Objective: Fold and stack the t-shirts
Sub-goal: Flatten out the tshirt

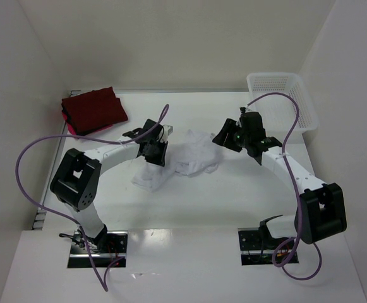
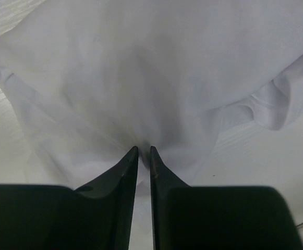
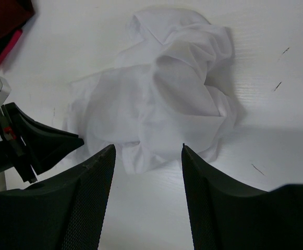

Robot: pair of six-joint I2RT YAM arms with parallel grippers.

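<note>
The left gripper (image 2: 144,152) has its two fingers drawn almost together, nipping a small fold of the white t-shirt (image 2: 141,73) on its left side. The right gripper (image 3: 148,151) hangs over the same shirt from the right. Its fingers are spread wide with nothing between them, and as far as I can see it is not touching the cloth.

The white t-shirt lies crumpled in the middle of the table (image 1: 189,208), between the two grippers, not yet flat or folded. It looks thin, light and limp. I judge it will sag and bunch from any single pinch and slide easily on the smooth top. It would be best taken at two points well apart, along a hem or at the shoulders, so it can be drawn out flat.

I count one white t-shirt. The dark red t-shirts (image 1: 93,110) sit folded in a pile at the far left corner, but I cannot tell how many. One white basket (image 1: 281,95) stands at the far right.
</note>
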